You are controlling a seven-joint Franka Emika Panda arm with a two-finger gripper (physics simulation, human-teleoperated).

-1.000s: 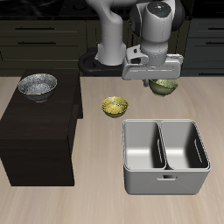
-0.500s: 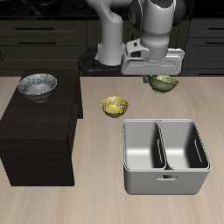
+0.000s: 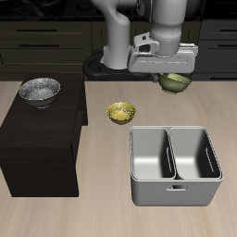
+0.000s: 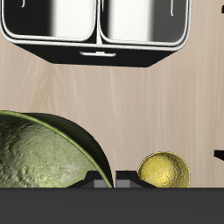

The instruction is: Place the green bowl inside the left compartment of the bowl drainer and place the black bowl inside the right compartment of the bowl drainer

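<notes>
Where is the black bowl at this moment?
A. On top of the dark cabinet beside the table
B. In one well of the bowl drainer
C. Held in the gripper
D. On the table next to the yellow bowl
A: the black bowl sits on the dark cabinet, while both wells of the bowl drainer are empty and the gripper carries the green bowl.

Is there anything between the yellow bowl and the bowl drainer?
No. Only bare table separates the yellow bowl from the bowl drainer, in both views.
</notes>
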